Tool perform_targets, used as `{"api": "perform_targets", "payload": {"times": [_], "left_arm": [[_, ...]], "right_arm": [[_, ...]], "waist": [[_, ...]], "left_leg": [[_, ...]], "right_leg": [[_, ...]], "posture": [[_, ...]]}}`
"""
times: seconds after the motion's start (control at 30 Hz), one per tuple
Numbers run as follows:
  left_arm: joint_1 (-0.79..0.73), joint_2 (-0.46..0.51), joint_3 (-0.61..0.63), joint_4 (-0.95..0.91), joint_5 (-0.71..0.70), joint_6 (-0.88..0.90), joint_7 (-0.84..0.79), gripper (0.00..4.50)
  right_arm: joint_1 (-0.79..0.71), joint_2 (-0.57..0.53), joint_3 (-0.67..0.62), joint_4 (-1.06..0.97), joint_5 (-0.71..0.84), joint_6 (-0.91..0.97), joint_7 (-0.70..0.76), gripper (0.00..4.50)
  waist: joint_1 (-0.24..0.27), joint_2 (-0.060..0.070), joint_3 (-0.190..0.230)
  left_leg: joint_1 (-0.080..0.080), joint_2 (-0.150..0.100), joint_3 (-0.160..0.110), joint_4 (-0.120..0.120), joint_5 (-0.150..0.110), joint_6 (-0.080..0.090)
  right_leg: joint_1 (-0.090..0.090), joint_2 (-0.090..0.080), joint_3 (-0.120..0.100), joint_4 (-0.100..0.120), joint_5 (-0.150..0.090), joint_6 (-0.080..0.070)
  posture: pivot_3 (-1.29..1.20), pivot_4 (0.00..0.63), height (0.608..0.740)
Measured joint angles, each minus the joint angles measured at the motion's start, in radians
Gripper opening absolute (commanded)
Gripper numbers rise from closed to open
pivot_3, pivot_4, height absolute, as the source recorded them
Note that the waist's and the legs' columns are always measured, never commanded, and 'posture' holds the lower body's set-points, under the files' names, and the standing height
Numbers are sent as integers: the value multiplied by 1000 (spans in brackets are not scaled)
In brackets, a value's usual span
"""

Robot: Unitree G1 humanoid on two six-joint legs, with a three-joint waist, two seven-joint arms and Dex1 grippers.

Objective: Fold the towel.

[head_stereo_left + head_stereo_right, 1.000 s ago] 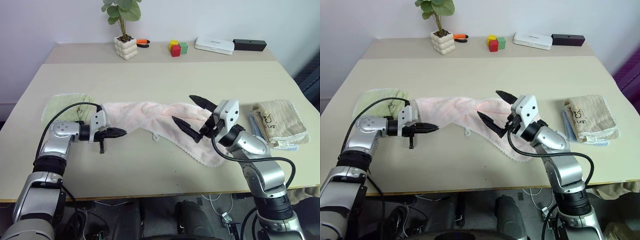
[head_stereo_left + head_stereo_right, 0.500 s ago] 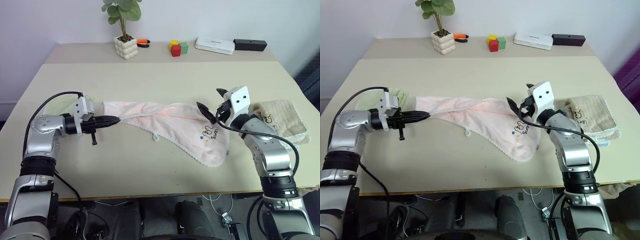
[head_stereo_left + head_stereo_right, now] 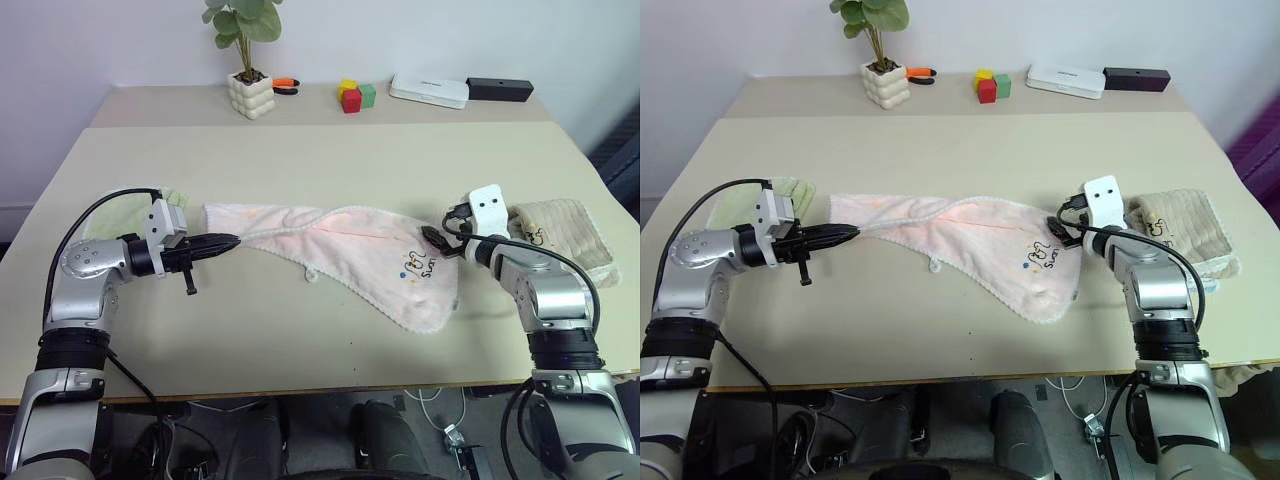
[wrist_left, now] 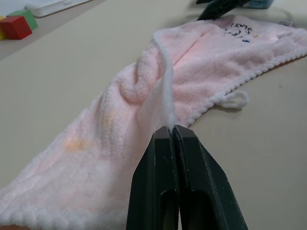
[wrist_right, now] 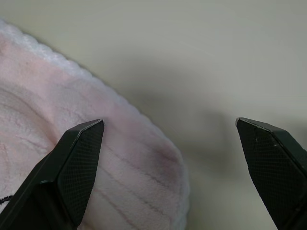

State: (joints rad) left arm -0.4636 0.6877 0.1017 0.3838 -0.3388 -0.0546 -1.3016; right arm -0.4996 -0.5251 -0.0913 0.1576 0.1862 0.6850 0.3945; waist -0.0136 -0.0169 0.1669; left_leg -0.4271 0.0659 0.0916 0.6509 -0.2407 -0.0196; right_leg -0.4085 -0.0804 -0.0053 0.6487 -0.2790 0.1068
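Observation:
The pale pink towel [image 3: 350,245] lies stretched across the middle of the table, with its black printed mark [image 3: 417,266] facing up near the right corner and a white loop tag [image 3: 312,274] on the near edge. My left gripper [image 3: 228,241] is shut on the towel's left edge, and in the left wrist view its tips [image 4: 171,130] pinch the hem. My right gripper [image 3: 433,238] stands open at the towel's far right corner. One of its fingers [image 5: 76,167] is over the pink cloth and the other over bare table.
A light green towel [image 3: 120,215] lies behind my left arm. A folded beige towel [image 3: 560,235] sits just right of my right gripper. Along the back stand a potted plant [image 3: 251,95], coloured blocks [image 3: 351,97], a white box [image 3: 428,90] and a black box [image 3: 498,89].
My right gripper swung from over the towel's middle to its right corner and sank low. The towel now lies flatter with its printed mark showing. My left gripper rose.

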Motion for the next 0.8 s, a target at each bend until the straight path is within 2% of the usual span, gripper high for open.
{"api": "perform_targets", "payload": {"times": [0.07, 0.17, 0.4, 0.67, 0.8], "left_arm": [[1, 0, 0, -6, 0, 0, 2, 27], [16, -2, -2, -16, 0, 0, 8, 0], [25, -2, -9, -33, 2, -2, 17, 0], [26, -2, -9, -27, 4, -7, 29, 0], [-50, -11, -9, 124, 49, -56, 82, 0]], "right_arm": [[-10, 5, 1, 27, -7, 28, -12, 4500], [-31, 29, -14, 41, 9, 73, -13, 3618], [-64, 52, -33, 52, 44, 157, -12, 177], [-60, 33, 12, 53, 19, 98, 5, 77], [-90, 30, 10, 128, -8, -21, 3, 77]], "waist": [[1, 0, 0], [-1, 0, 0], [4, -1, -1], [1, -1, -1], [1, -1, 0]], "left_leg": [[0, 0, 0, 0, 0, 0], [0, 0, 0, 0, 0, 0], [0, 0, 0, 1, 0, 0], [0, 0, 0, 1, 0, 0], [0, 0, 0, 1, 0, 0]], "right_leg": [[0, 0, 0, 0, 0, 0], [0, 0, 0, 0, 0, 0], [1, -1, 0, 0, 0, 0], [1, -1, 0, 0, 0, 0], [0, 0, 0, 0, 0, 0]], "posture": [[0, 150, 735], [0, 150, 735], [0, 150, 735], [0, 150, 735], [0, 150, 735]]}}
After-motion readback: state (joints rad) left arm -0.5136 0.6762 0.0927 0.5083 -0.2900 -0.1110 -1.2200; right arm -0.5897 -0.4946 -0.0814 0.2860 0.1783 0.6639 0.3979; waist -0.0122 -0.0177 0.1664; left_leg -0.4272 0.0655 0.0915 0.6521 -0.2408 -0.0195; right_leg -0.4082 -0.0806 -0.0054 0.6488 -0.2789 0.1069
